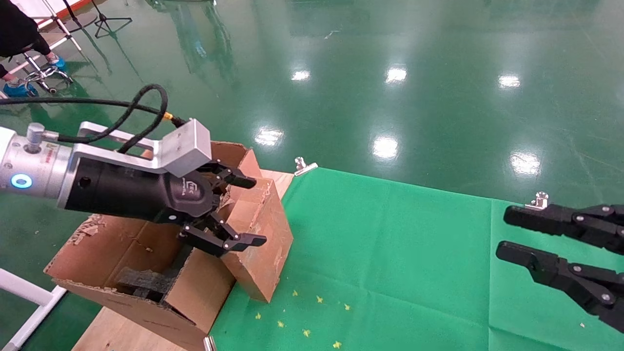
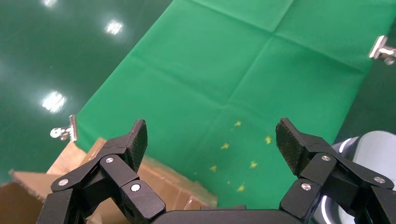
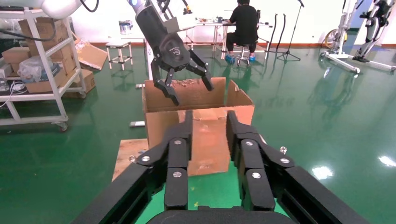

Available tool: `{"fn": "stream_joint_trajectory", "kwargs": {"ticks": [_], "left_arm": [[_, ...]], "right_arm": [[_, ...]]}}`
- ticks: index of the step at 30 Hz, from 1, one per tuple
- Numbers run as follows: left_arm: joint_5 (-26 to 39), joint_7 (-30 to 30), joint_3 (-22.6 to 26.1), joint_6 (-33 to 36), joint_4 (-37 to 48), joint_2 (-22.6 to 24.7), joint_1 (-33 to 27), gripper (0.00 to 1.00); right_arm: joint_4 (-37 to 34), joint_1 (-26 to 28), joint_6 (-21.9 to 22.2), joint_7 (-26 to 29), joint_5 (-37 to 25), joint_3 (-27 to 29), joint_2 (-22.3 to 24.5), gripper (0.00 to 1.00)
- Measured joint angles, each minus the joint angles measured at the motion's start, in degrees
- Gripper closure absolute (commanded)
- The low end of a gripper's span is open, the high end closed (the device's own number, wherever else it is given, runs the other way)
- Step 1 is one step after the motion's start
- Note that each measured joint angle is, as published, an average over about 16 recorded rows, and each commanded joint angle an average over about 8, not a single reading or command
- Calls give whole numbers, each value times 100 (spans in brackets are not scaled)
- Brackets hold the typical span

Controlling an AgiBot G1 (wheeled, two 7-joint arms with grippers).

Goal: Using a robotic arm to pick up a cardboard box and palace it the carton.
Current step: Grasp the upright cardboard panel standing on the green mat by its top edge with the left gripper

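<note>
The carton [image 1: 146,312] stands at the table's left end with flaps up, ragged edges and black foam [image 1: 141,282] inside; it also shows in the right wrist view [image 3: 161,126]. The small scuffed cardboard box [image 1: 273,229] stands upright beside the carton's table-side wall, its base on the green cloth; it also shows in both wrist views [image 2: 159,179] [image 3: 208,144]. The robotic arm's left gripper [image 1: 256,211] [image 2: 212,140] is open, its fingers spread above and below the box's upper end, holding nothing. My right gripper [image 1: 506,233] [image 3: 209,119] hovers partly closed and empty at the far right.
The green cloth [image 1: 390,253] covers the table, held by metal clips [image 1: 304,166] [image 1: 540,199], with yellow flecks near the box. A wooden board [image 1: 122,331] lies under the carton. A white frame [image 1: 29,302] stands at left. Shelves [image 3: 42,70] and a seated person [image 3: 245,23] are beyond.
</note>
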Motion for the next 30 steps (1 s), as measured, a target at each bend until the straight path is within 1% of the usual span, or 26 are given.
{"fn": "stream_joint_trajectory", "kwargs": {"ticks": [5,10,16,21,25,30], "left_arm": [[234,-254,178,37,89,92,-197,0],[607,-793,513,76,231,242,-532,0],[1173,-1714,1121,140,482,514,-1099,0],[1516,-2388,1678,157,805,772,-1520,0],[1671,-2774,2078,146,1102,980,-1763,0],[1792,-3069,2484,112,1454,1234,-1959,0]], "right_arm": [[0,0,0,0,1,0,0,100],[0,0,0,0,1,0,0,100],[0,0,0,0,1,0,0,100],[0,0,0,0,1,0,0,100],[0,0,0,0,1,0,0,100],[0,0,0,0,1,0,0,100]]}}
